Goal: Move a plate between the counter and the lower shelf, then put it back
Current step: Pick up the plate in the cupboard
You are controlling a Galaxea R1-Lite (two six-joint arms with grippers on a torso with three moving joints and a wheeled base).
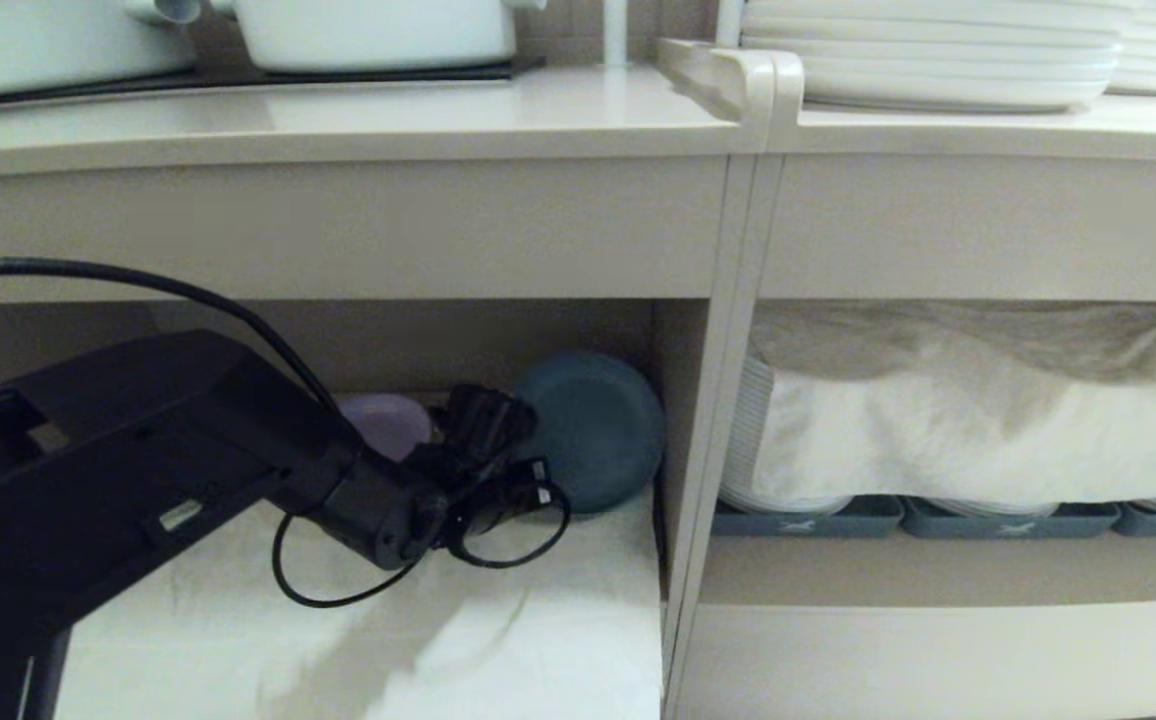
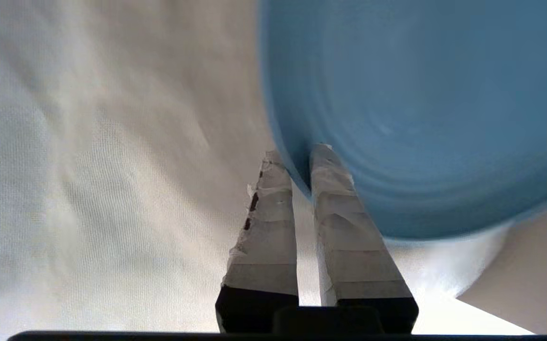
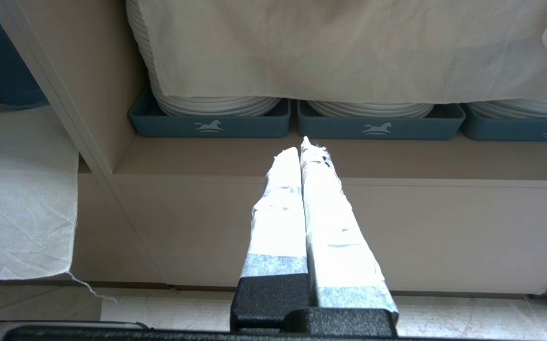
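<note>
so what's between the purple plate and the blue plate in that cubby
The left gripper, reaching into the lower shelf, sits between the purple plate and the plate in the head view. The left wrist view shows it closing at the plate's rim.

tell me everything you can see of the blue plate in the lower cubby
The plate is small, round, matte light blue with a low raised rim. It stands tilted up on its edge in the lower shelf, over the white cloth, a pale purple plate to its left. The left gripper has its jaws closing at the rim.
</note>
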